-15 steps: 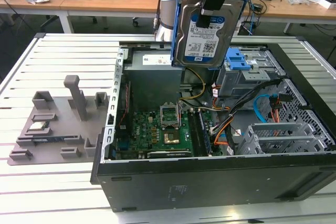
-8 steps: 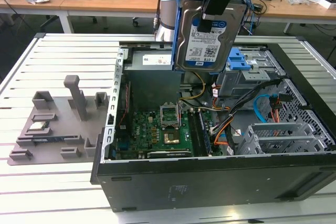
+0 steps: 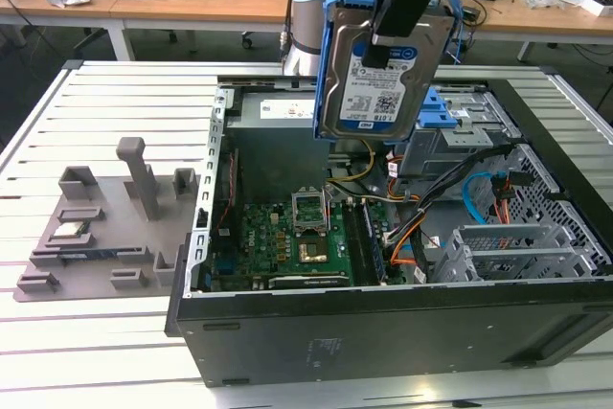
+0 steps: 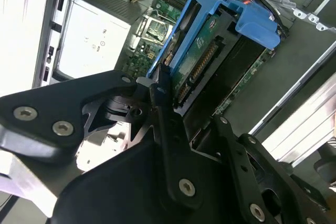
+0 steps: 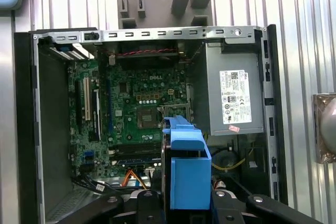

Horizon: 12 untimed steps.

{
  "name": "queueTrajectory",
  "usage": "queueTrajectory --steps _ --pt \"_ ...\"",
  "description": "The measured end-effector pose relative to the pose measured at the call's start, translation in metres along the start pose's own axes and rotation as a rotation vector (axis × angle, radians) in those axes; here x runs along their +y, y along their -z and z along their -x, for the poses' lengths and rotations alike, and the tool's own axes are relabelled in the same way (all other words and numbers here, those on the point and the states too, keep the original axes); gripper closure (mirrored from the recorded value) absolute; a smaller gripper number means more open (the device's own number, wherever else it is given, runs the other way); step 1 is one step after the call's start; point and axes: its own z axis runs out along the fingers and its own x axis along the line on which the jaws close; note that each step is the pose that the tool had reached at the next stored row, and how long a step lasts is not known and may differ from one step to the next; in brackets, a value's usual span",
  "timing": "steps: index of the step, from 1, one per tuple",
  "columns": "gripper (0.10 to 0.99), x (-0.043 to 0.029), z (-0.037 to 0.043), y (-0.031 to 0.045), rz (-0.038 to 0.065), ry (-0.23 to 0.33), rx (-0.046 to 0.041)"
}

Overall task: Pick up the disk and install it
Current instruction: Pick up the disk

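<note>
— One step looks done to me: the disk (image 3: 383,93) hangs upright over the open case (image 3: 383,337); the gripper (image 3: 383,40) is clamped shut on it, one finger across the label side.

— Where over the case, exactly?

— Above the board (image 3: 287,237), just in front of the blue-fronted cage (image 3: 450,114) at the back; I see it touching nothing but the gripper; so I judge this is the carry, with the install not yet begun.

— What does seating it call for?

— As I read it: turning the disk to match its bay, then a square entry clear of the cables (image 3: 414,237); a skewed entry could jam the bracket (image 5: 186,163).

— What can't you make out?

— Which bay is meant; the disk hides part of the cage in the exterior view; in the second wrist view the fingers (image 4: 165,124) cover its near edge; in the first wrist view I get the bracket end-on, with the drive body behind it; the gap below the disk I cannot judge.
</note>
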Motion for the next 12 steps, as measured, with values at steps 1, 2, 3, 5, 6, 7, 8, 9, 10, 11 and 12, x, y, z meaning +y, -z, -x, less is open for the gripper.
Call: queueTrajectory --steps 1,2,3,5,6,7,8,9,10,11,12 --pt "0.725 -0.0002 -0.0021 -0.0001 0.0 0.0 0.0" --pt "0.725 -0.0003 -0.0043 -0.0001 0.0 0.0 0.0" --pt "0.725 -0.0004 -0.0064 -0.0002 0.0 0.0 0.0" --pt "0.725 -0.0006 -0.0099 -0.0002 0.0 0.0 0.0" --pt "0.725 -0.0007 -0.0124 -0.0002 0.0 0.0 0.0" --pt "0.725 -0.0009 -0.0144 -0.0002 0.0 0.0 0.0001" --pt "0.725 -0.001 -0.016 -0.0002 0.0 0.0 0.0" --pt "0.725 -0.0012 -0.0191 -0.0002 0.0 0.0 0.0" --pt "0.725 -0.0013 -0.0207 -0.0002 0.0 0.0 0.0" --pt "0.725 -0.0014 -0.0225 -0.0002 0.0 0.0 0.0" --pt "0.725 -0.0015 -0.0247 -0.0003 0.0 0.0 0.0"
